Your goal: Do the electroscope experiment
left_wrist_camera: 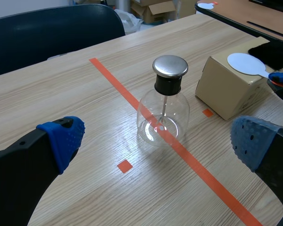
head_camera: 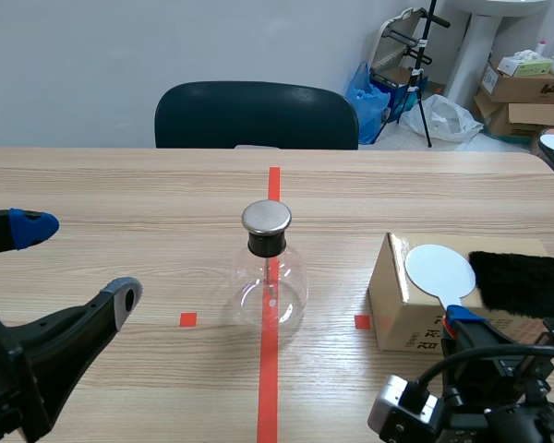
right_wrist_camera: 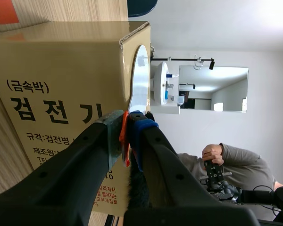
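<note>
Flask [head_camera: 269, 277] sits centre of tabletop [head_camera: 120, 185], thin fragile glass so I'd touch only its metal cap [head_camera: 266, 217]; left pincer [head_camera: 74, 261] spread, right pincer [right_wrist_camera: 127, 129] pinching the light white paddle [head_camera: 439, 270] by its handle atop the box [head_camera: 397, 305].

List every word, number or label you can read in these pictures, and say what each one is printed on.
"(금속박)": side of the cardboard box.
"검전기": large letters beneath it, same box.
"규격:검전병": start of a smaller line; the rest and the lines below are partly hidden by the right claw, shut on the white disc by its handle.
Labels on the far boxes by the wall: too small to read.
</note>
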